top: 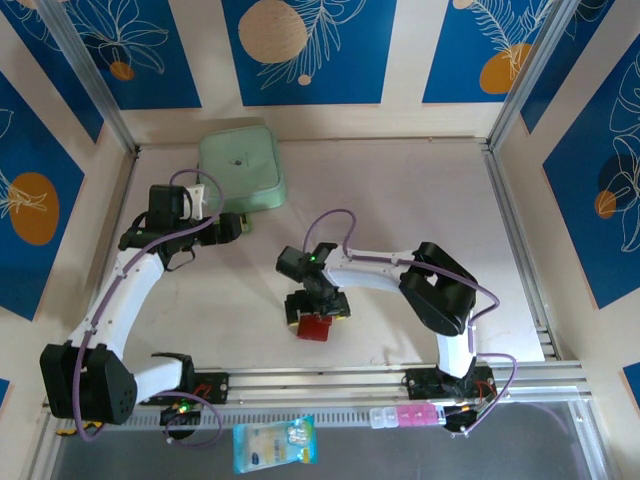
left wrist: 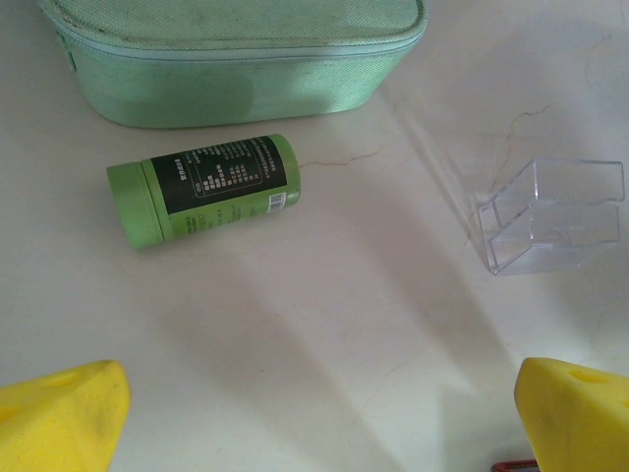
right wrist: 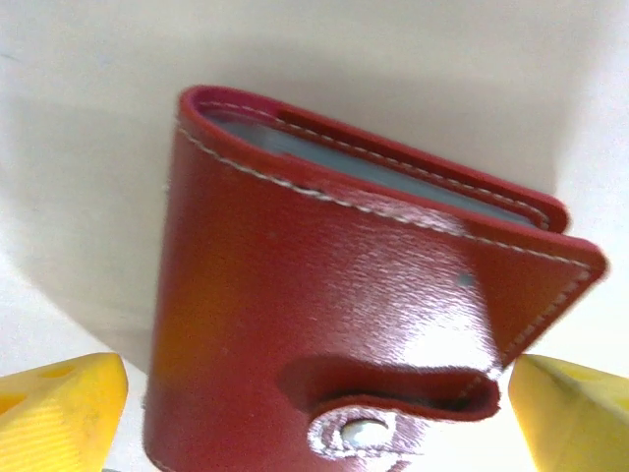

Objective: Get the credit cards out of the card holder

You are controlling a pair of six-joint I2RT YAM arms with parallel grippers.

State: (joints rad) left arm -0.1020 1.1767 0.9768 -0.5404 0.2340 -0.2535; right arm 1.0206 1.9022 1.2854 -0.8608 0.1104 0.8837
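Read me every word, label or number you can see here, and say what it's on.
No text is clear enough to quote.
green tube: black label with rows of white print and a barcode-like patch, too small to read.
pale blue packet at the near edge: print too blurred to read.
card holder: no lettering, only a snap tab.

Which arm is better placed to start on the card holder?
Right. The open right gripper hangs directly over the folded-shut card holder; the left gripper, also open, faces the green bottle and mint case, well away.
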